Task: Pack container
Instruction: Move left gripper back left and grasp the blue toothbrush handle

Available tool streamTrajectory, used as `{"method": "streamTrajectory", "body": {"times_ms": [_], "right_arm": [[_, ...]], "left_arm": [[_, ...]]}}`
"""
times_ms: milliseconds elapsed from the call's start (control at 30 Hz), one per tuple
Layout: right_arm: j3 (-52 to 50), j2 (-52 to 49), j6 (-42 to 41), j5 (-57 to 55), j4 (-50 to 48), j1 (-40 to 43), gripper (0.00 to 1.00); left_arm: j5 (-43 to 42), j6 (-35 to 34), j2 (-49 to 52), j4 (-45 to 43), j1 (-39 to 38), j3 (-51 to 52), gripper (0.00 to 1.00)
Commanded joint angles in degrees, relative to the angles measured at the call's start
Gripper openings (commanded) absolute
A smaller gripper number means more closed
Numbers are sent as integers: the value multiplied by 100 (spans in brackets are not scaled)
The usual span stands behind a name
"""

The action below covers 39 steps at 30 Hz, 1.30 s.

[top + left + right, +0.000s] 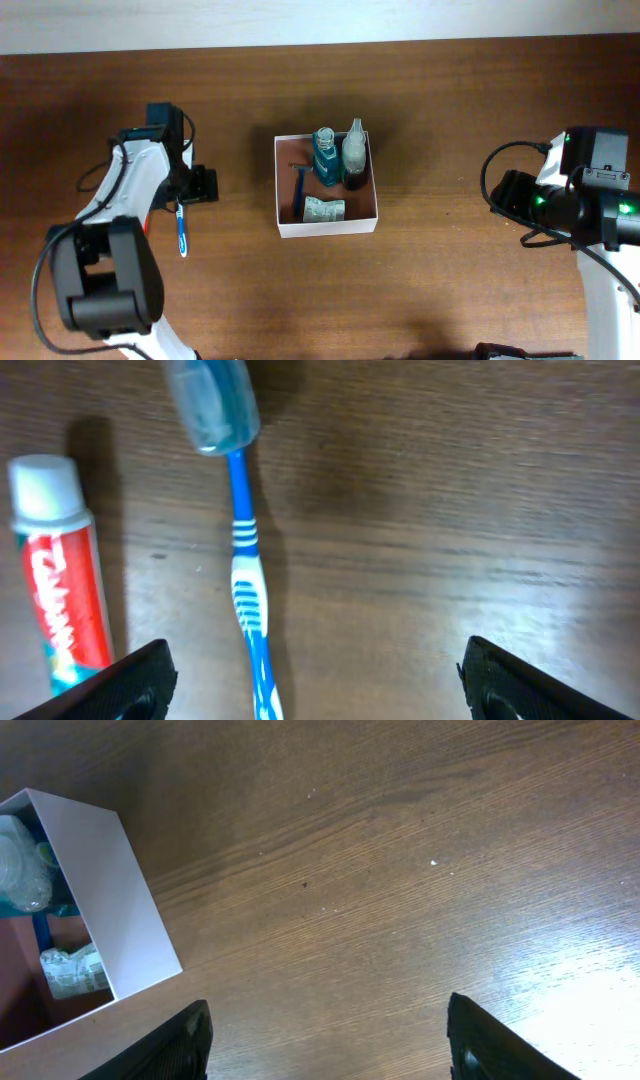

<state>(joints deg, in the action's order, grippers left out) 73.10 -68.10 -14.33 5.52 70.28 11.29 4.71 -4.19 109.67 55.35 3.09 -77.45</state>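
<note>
Overhead view: the container (279,190), a shallow white-walled box, sits on the table (450,100) between the two arms. It already holds a blue bottle (325,156), a clear bottle (354,148), a razor (298,188) and a crumpled packet (325,209). The left gripper (203,186) stands nearer to it than the right gripper (498,196) and points almost straight down at the table. A toothbrush (181,226) lies beneath these jaws. Left wrist view: the left gripper (312,660) has its jaws spread wide and grips nothing. The toothbrush (245,575) lies on the table between them, off centre toward one finger. Its long axis runs ahead of the jaws, roughly square to their closing line, with the capped head farthest forward. A toothpaste tube (58,575) lies parallel to it, just beyond that same finger (140,680). The tube is judged the likeliest thing to be nudged in a descent. Right wrist view: the right gripper (325,1035) is likewise open and empty over bare wood. A corner of the container (120,905) lies ahead and well to one side of its jaws, with nothing between. The left arm is judged better placed for the toothbrush.
</note>
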Motion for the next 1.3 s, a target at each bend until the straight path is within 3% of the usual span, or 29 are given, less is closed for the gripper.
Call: {"method": "streamTrajectory", "body": {"times_ms": [0,333,533,667,867,1033,1267], "right_arm": [[-22,7,57,9,4,37,68],[-22,7,57,9,20,37,68],[-22,7,57,9,26,37,68],[-22,7,57,9,26,37,68],[-22,7,57,9,24,37,68],[-22,7,59,9,26,37,68],[-22,7,59,9,24,37,68]], "left_arm": [[-72,85,258,-85,46,55,92],[-151,83,739,-87,46,55,90],[-151,83,739,-72,46,55,73],[-151,83,739,-59,46,61,35],[-151,83,739,-44,46,70,9],[-151,83,739,-26,44,70,0],[-151,83,660,0,44,68,0]]}}
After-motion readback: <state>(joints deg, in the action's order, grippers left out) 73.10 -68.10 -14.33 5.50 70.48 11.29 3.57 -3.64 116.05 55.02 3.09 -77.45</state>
